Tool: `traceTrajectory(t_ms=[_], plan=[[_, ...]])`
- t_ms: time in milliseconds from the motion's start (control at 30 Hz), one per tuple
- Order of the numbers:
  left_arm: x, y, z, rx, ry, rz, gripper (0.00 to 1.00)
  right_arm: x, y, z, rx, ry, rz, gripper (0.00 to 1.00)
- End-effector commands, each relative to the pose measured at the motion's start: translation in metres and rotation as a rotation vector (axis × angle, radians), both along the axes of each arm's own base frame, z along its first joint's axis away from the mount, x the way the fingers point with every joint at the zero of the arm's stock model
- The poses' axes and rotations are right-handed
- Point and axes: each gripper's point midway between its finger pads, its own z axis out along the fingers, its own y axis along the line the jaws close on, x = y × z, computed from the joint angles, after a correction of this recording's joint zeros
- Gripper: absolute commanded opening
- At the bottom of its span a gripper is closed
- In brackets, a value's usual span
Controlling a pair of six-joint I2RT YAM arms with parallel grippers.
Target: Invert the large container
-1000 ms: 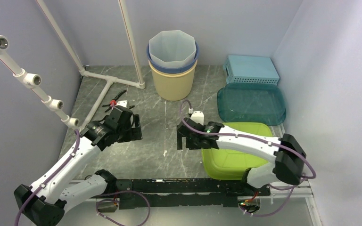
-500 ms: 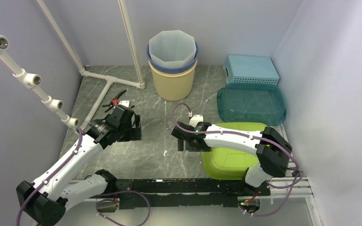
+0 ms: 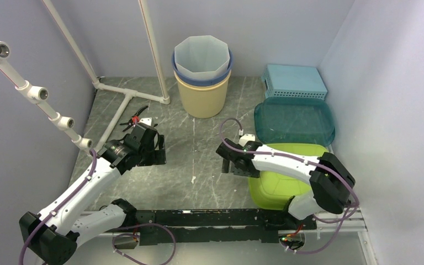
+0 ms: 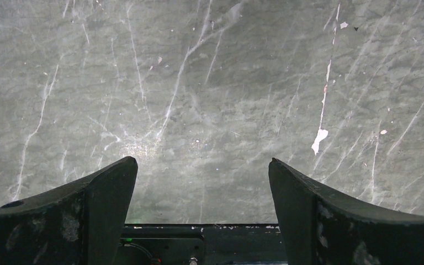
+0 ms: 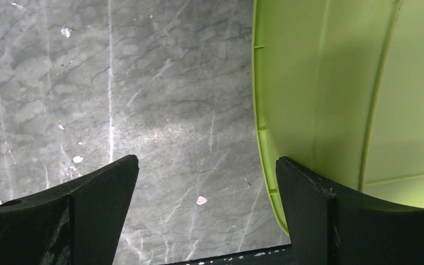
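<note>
container (image 3: 270, 192) front right, bucket (image 3: 203, 96) rear centre

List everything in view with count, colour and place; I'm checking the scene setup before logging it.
nested buckets: three, tan outside, then blue, whitish inside; back centre
basket: one, light blue; back right
tub: one, translucent teal; right, in front of the basket
lime green container: one; near right, partly under the right arm
pliers: one, black and red; left, beside the pipes
pipes: white frame; left and back left
table: grey marbled
left gripper: black, open, over bare table
right gripper: black, open, at the container's left rim
</note>
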Motion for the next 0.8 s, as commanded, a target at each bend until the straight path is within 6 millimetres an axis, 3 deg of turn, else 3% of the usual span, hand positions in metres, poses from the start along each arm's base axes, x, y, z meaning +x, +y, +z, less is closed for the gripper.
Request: traceTrajectory(t_ms=[0, 267, 767], plan=[[0.004, 0.001, 0.006, -0.002, -0.026, 0.005, 0.94, 0.000, -0.025, 0.004, -0.055, -0.017, -0.026, 1.00], [0.004, 0.000, 0.006, -0.005, -0.026, 0.003, 0.94, -0.003, -0.055, 0.000, -0.087, 0.004, -0.122, 1.00], [0.004, 0.001, 0.006, -0.007, -0.030, 0.004, 0.94, 0.002, -0.095, 0.013, -0.090, -0.042, -0.210, 1.00]])
